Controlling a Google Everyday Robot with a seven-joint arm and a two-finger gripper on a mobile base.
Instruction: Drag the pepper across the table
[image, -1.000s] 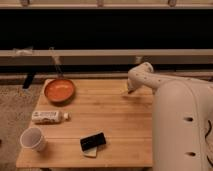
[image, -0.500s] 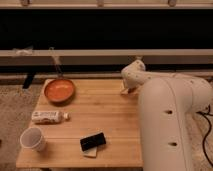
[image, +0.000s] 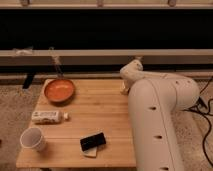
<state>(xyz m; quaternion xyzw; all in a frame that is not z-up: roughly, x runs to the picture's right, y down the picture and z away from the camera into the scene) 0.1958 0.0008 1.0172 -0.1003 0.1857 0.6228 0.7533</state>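
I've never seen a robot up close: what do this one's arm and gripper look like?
The arm is a thick, rounded cream-white tube with small dark dots down its side. It narrows to a pale gripper at the far right edge of the table.

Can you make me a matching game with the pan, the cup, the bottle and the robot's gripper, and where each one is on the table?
Things:
1. pan
2. cup
3. bottle
4. gripper

Places on the table:
A. near left corner
B. far right edge
C. far left corner
D. lying by the left edge, between two other things

Pairs: 1-C, 2-A, 3-D, 4-B.
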